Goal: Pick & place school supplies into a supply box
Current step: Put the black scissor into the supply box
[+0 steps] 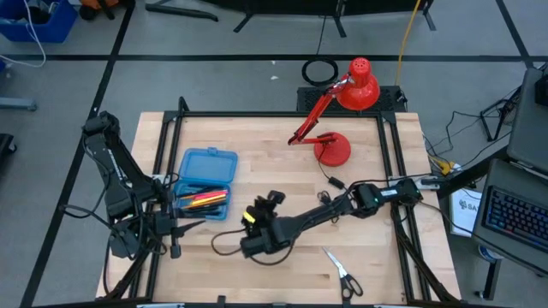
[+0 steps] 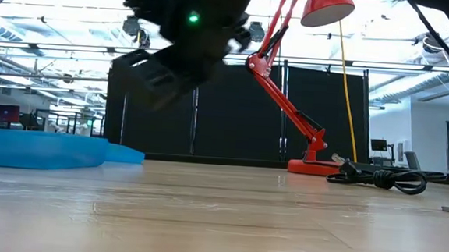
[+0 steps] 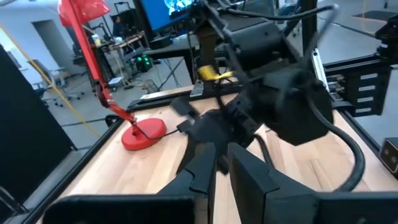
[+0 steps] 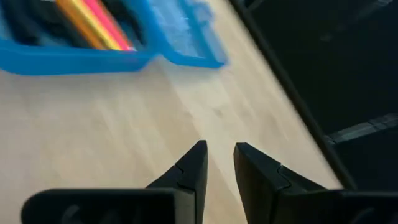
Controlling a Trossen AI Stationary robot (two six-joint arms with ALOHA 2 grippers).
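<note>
The open blue supply box (image 1: 205, 180) lies left of the table's centre, its lid flat on the far side. Orange, pink, yellow and black pens (image 1: 202, 201) lie in its tray and show in the right wrist view (image 4: 93, 22). Black-handled scissors (image 1: 342, 272) lie flat near the table's front edge. My right gripper (image 4: 219, 152) hovers above the bare table (image 4: 112, 137) just right of the box, pointing toward it. It is narrowly open with nothing between its fingers. My left gripper (image 3: 222, 155) waits at the table's left edge, slightly open and holding nothing.
A red desk lamp (image 1: 332, 147) stands at the back, its head (image 1: 360, 87) beyond the far edge. Its black cable (image 2: 377, 178) lies on the table near the lamp's base. Black frame rails run along the table's left and right edges.
</note>
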